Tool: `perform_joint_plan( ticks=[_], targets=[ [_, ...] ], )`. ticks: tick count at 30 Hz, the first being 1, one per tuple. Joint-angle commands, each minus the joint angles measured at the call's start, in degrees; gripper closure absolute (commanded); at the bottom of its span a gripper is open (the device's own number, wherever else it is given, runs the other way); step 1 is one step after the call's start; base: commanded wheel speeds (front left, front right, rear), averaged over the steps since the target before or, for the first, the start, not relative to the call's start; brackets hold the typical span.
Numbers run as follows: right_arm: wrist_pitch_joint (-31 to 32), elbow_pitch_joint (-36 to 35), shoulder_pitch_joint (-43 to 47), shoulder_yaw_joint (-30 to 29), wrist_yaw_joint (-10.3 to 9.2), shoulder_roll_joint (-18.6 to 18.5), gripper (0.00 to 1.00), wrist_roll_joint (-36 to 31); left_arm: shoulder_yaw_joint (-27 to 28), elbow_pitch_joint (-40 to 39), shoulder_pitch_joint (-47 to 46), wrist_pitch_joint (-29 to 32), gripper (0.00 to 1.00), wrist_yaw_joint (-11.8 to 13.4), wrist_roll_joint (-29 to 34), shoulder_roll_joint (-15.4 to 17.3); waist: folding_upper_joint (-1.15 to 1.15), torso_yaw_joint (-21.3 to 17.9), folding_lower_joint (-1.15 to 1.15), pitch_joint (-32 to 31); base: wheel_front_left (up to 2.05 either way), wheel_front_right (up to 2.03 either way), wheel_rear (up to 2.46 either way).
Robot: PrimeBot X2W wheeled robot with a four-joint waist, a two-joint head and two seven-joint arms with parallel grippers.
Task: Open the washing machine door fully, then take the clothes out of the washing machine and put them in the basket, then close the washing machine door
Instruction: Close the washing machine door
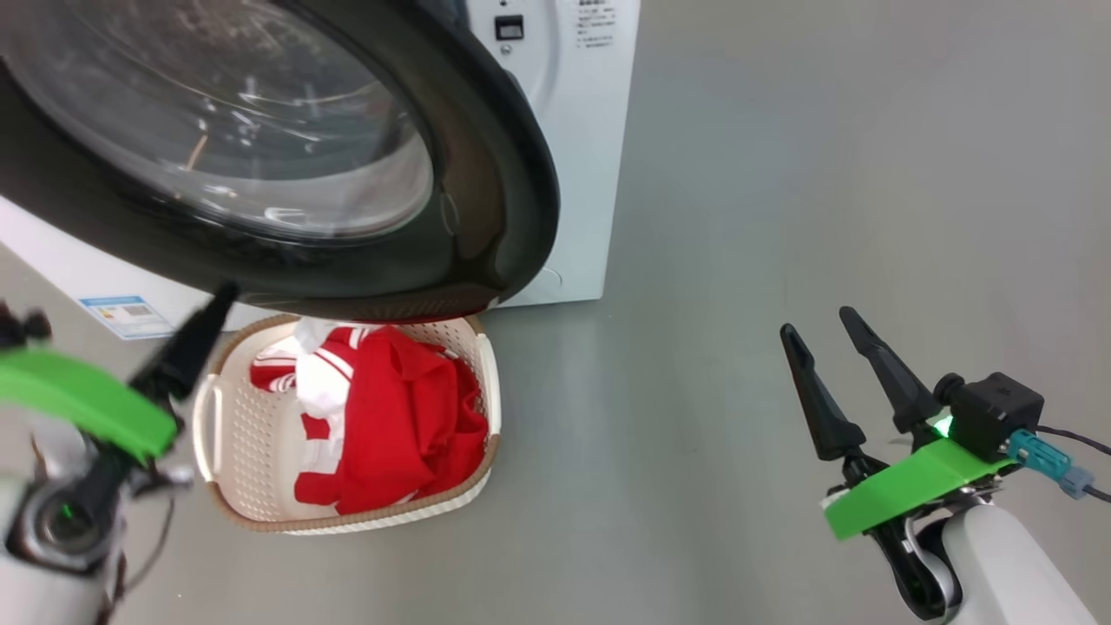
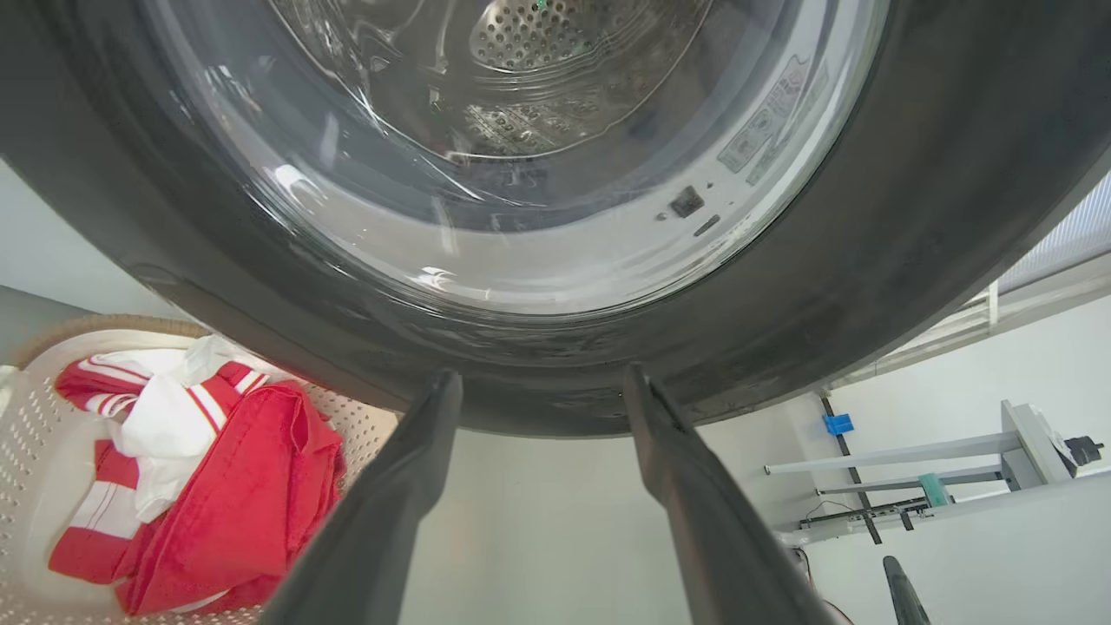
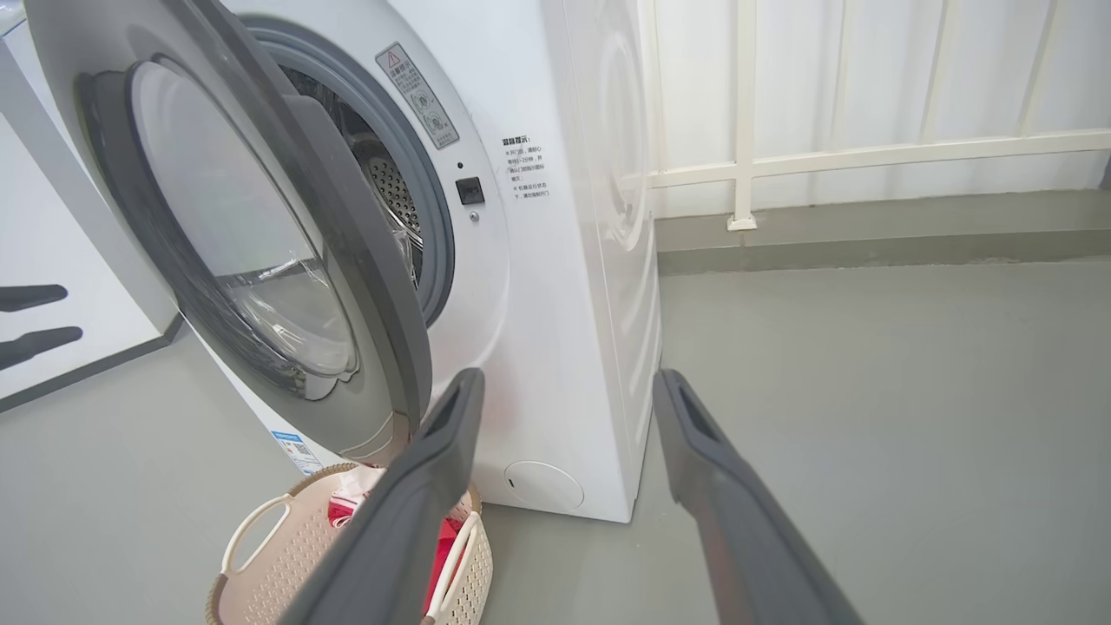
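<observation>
Washing machine door [image 1: 512, 174] covers far rim of basket [image 1: 234, 434].

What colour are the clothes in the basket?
The clothes are red with white stripes; head view shows best.

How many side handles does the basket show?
2, both on the cream-white perforated plastic basket: the left handle at its left end, the right handle at its right end.
</observation>
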Motion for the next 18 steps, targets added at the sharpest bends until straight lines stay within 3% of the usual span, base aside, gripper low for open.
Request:
perform_joint_plan(
  ticks=[1, 8, 18],
  targets=[
    [-0.69, -1.19, 1.36, 1.22, 0.09, -0.65, 0.0, 0.25, 2.06, -1.49, -0.57, -0.84, 0.0, -0.59, 0.14, 3.05, 0.0, 0.65, 0.0, -0.64, 0.0, 0.0, 0.0],
    [-0.69, -1.21, 4.47, 0.6, 0.09, -2.73, 0.0, 0.95, 1.57, -2.15, 7.57, -9.02, 0.0, -0.59, -0.66, 2.63, 0.0, 1.57, 0.0, -2.38, 0.0, 0.0, 0.0],
    [-0.69, -1.44, 7.32, -0.96, 0.09, -3.98, 0.0, 1.22, -1.5, -0.88, 16.52, -25.96, 0.0, -0.59, 6.37, 3.58, 0.0, 0.3, 0.0, -3.88, 0.0, 0.0, 0.0]
  ],
)
